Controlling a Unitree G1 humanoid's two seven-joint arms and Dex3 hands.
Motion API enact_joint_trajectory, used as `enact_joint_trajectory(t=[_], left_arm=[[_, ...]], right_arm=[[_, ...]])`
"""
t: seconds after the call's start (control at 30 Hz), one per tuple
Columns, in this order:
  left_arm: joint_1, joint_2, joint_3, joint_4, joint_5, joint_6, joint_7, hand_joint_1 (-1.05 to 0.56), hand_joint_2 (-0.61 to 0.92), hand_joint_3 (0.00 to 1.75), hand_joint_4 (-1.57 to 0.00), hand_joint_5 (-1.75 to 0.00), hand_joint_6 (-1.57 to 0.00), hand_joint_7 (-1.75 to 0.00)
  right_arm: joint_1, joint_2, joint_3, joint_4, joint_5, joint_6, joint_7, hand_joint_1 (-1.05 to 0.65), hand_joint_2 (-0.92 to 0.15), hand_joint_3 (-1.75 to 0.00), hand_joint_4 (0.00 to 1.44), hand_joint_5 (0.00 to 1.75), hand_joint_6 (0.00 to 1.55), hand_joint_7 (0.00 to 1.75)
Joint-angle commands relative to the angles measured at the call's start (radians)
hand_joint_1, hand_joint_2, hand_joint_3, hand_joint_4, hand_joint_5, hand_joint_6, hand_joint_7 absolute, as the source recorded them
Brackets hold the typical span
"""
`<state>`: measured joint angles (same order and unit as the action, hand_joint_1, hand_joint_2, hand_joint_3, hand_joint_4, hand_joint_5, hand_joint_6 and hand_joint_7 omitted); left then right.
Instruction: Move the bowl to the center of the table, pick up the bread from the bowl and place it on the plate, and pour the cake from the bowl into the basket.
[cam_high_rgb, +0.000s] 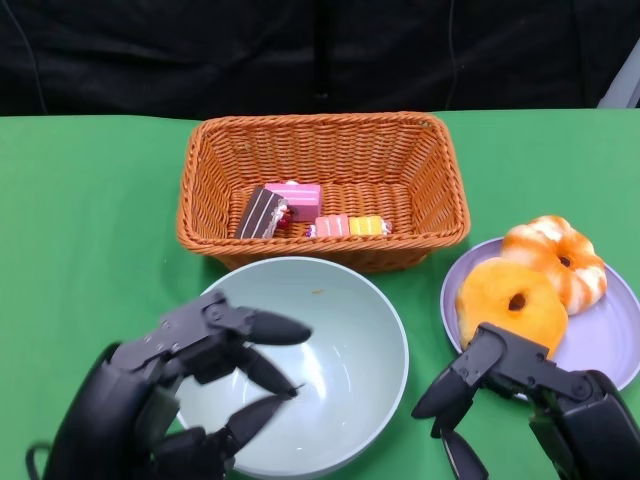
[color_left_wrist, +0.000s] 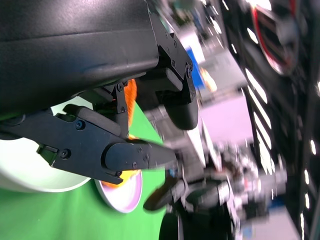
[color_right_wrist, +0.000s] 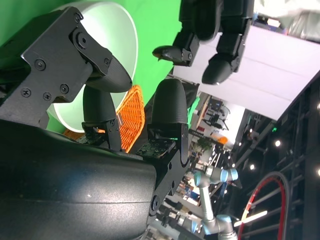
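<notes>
The pale green bowl (cam_high_rgb: 340, 370) stands empty at the table's middle, just in front of the orange wicker basket (cam_high_rgb: 320, 125). Several small cake pieces (cam_high_rgb: 290, 205) lie inside the basket. Two orange breads (cam_high_rgb: 512, 300) rest on the lilac plate (cam_high_rgb: 610, 340) at the right. My left hand (cam_high_rgb: 190, 370) hovers over the bowl's left side with fingers spread and nothing in them. My right hand (cam_high_rgb: 520, 385) is by the plate's near edge, fingers apart and empty. The right wrist view shows the bowl (color_right_wrist: 112, 35), the basket (color_right_wrist: 132, 120) and my left hand (color_right_wrist: 210, 30).
Green cloth covers the table (cam_high_rgb: 90, 220), with bare room to the left of the basket and bowl. A black backdrop runs behind the far edge. The left wrist view shows the plate (color_left_wrist: 125, 192) and my right hand (color_left_wrist: 170, 197) beyond the bowl.
</notes>
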<state>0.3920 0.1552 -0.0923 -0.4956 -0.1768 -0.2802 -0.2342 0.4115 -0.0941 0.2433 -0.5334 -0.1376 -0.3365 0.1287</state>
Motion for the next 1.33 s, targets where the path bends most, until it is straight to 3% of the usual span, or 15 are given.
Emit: enact_joint_trajectory(t=[0.03, 0.1, 0.13, 0.2, 0.3, 0.43, 0.63, 0.77, 1.33], left_arm=[[0.049, -0.026, -0.004, -0.025, -0.020, 0.031, 0.024, -0.02, 0.49, 1.25, -0.70, -1.48, -0.69, -1.15], [0.073, -0.032, -0.015, -0.024, -0.005, 0.025, 0.021, 0.01, 0.48, 1.29, -0.71, -1.52, -0.71, -1.19], [0.082, -0.031, -0.019, -0.018, 0.020, 0.006, 0.018, 0.05, 0.45, 1.41, -0.82, -1.62, -0.79, -1.35], [0.092, -0.032, -0.023, -0.011, 0.049, -0.016, 0.015, 0.08, 0.41, 1.53, -0.90, -1.68, -0.83, -1.47], [0.103, -0.041, -0.030, -0.020, 0.052, -0.009, 0.020, 0.09, 0.39, 1.58, -0.92, -1.70, -0.84, -1.51], [0.118, -0.061, -0.041, -0.015, 0.049, -0.024, 0.026, 0.08, 0.36, 1.63, -1.01, -1.74, -0.89, -1.60], [0.111, -0.071, -0.036, 0.018, 0.054, -0.069, 0.019, 0.08, 0.36, 1.65, -1.03, -1.75, -0.90, -1.62], [0.096, -0.076, -0.037, 0.062, 0.043, -0.125, 0.007, 0.09, 0.30, 1.74, -1.04, -1.74, -0.92, -1.61], [0.104, -0.073, -0.043, 0.102, 0.042, -0.203, 0.007, 0.08, 0.30, 1.70, -1.02, -1.75, -0.94, -1.58]], right_arm=[[0.008, -0.018, -0.003, 0.014, 0.011, -0.039, 0.004, -0.02, -0.19, -1.56, 0.71, 1.60, 0.69, 1.37], [0.010, -0.021, -0.003, 0.024, 0.006, -0.060, 0.002, -0.01, -0.19, -1.58, 0.73, 1.59, 0.71, 1.36], [0.011, -0.023, -0.003, 0.029, 0.001, -0.070, 0.000, 0.03, -0.19, -1.62, 0.78, 1.61, 0.75, 1.36], [0.013, -0.025, -0.004, 0.035, -0.003, -0.083, -0.002, 0.06, -0.17, -1.68, 0.81, 1.61, 0.79, 1.34], [0.015, -0.029, -0.008, 0.042, -0.013, -0.095, -0.005, 0.07, -0.16, -1.70, 0.83, 1.61, 0.80, 1.33], [0.028, -0.037, -0.016, 0.048, -0.023, -0.111, -0.008, 0.13, -0.17, -1.74, 0.95, 1.62, 0.88, 1.33], [0.035, -0.041, -0.022, 0.051, -0.024, -0.122, -0.006, 0.15, -0.17, -1.75, 0.98, 1.64, 0.90, 1.34], [0.042, -0.046, -0.030, 0.057, -0.030, -0.138, -0.007, 0.18, -0.14, -1.75, 0.97, 1.71, 0.94, 1.44], [0.039, -0.051, -0.048, 0.088, -0.038, -0.170, -0.009, 0.16, -0.12, -1.75, 0.95, 1.72, 0.92, 1.47]])
